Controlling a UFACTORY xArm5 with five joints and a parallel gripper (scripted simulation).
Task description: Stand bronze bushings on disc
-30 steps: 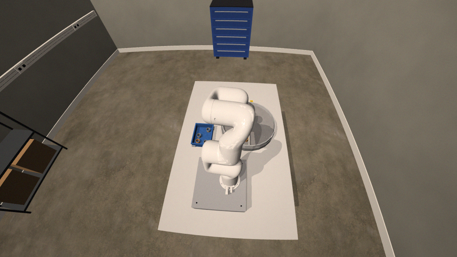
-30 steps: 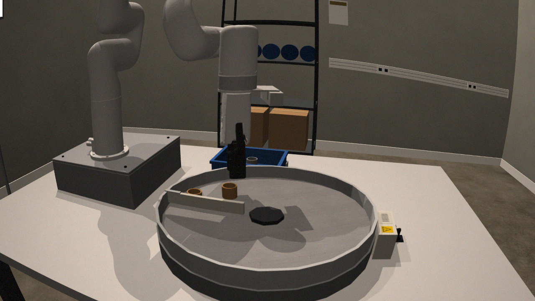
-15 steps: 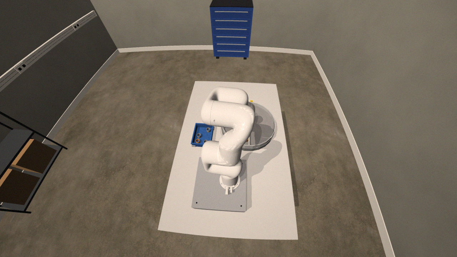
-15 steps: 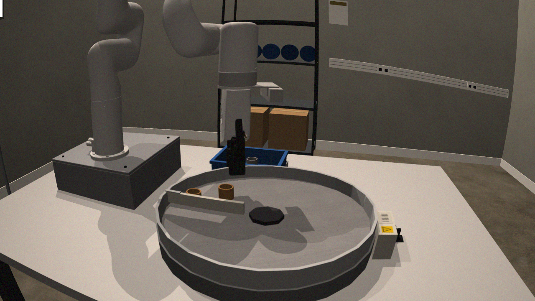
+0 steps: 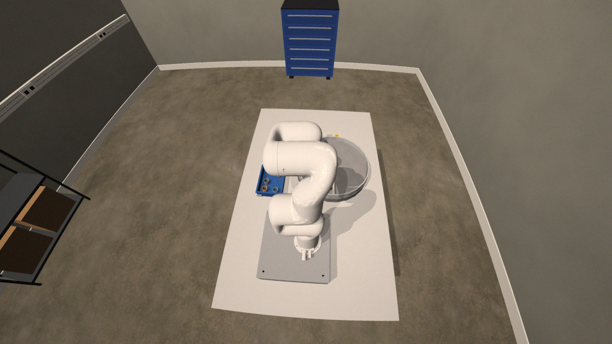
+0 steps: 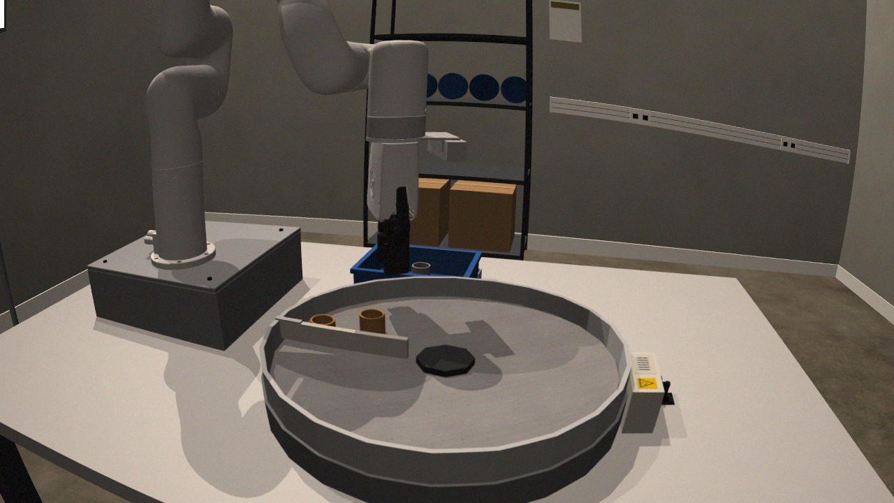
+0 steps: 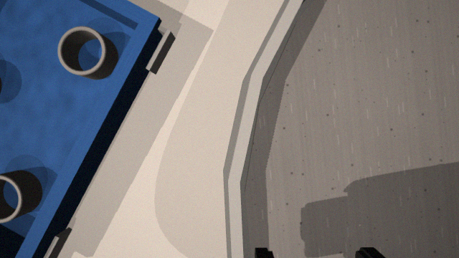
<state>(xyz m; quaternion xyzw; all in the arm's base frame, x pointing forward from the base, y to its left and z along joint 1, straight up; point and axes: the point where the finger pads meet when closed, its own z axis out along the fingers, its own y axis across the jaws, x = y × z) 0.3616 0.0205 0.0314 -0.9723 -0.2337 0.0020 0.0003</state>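
Note:
Two bronze bushings (image 6: 322, 320) (image 6: 371, 319) stand upright on the turntable's disc (image 6: 487, 381), behind a pale bar (image 6: 342, 337) and left of the black hub (image 6: 445, 359). My gripper (image 6: 394, 246) hangs above the disc's far rim, close to the blue crate (image 6: 416, 261). Its fingers stand apart with nothing between them, and in the wrist view only the fingertips show. Three steel bushings (image 7: 82, 50) (image 7: 11, 198) stand in the crate (image 7: 54, 125). In the top view the crate (image 5: 270, 181) seems to hold one bronze bushing (image 5: 265, 187) as well.
The disc has a raised grey rim (image 7: 240, 143). A control box with a yellow warning label (image 6: 643, 388) sits at the turntable's right side. The arm's grey base block (image 6: 193, 287) stands at the left. A shelf rack with cardboard boxes (image 6: 481, 212) stands behind the table.

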